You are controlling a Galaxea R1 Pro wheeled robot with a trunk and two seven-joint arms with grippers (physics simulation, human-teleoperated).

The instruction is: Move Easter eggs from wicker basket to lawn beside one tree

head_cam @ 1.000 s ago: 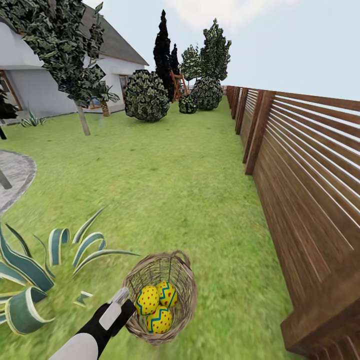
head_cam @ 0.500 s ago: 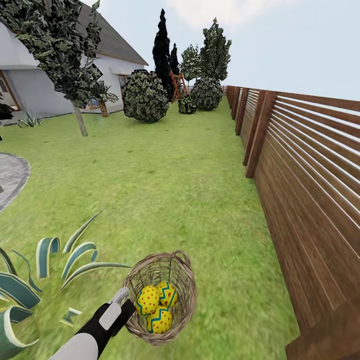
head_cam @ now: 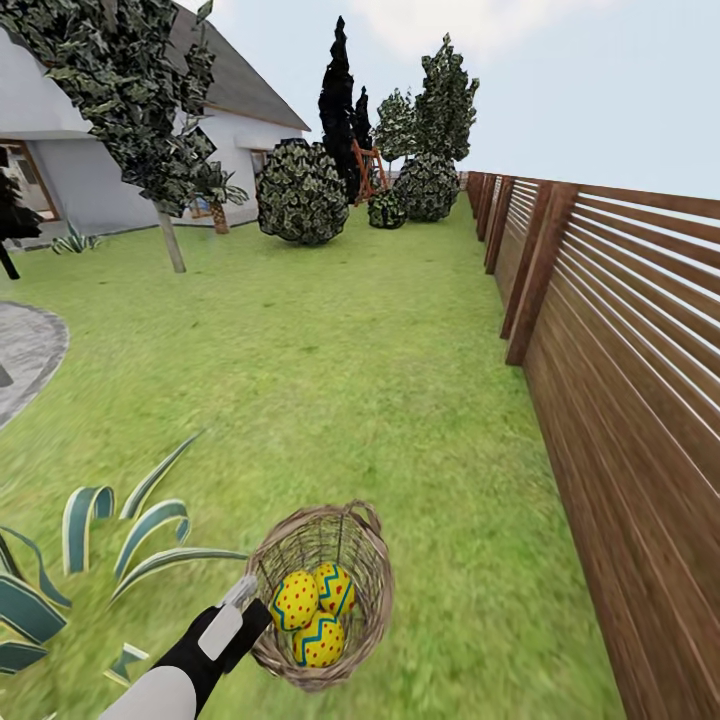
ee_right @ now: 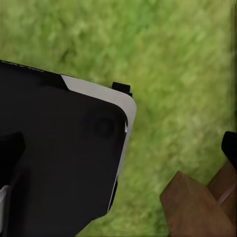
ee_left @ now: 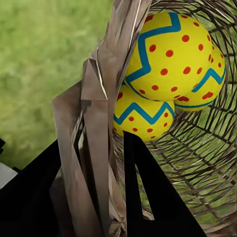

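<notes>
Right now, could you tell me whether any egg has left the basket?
No, all three Easter eggs sit inside the wicker basket, held by the left gripper.

Left hand grips wicker basket rim; 3 Easter eggs inside.

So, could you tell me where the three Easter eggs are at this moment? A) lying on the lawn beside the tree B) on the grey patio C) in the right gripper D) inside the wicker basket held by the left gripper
D: the three Easter eggs sit together inside the wicker basket, whose rim the left gripper clamps above the lawn.
</notes>
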